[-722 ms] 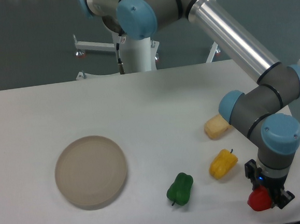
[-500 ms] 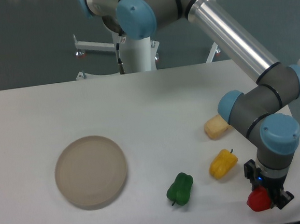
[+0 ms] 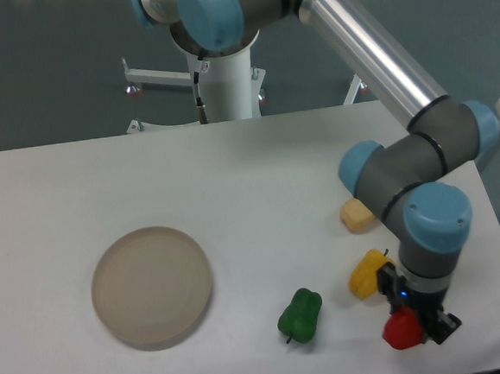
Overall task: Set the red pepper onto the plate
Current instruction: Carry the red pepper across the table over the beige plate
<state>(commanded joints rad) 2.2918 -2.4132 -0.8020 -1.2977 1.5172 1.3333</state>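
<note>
The end effector [image 3: 414, 328] is clamped on the red pepper [image 3: 401, 332] at the near right of the table [image 3: 232, 180], just right of the yellow pepper [image 3: 366, 274]. The green pepper [image 3: 300, 315] lies between it and the plate [image 3: 151, 287], which sits well apart at near left.

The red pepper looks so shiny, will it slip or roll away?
The red pepper looks glossy and rounded, so it might slip a little in the tool. Set on the flat plate, its lumpy shape would probably wobble rather than roll far.
</note>
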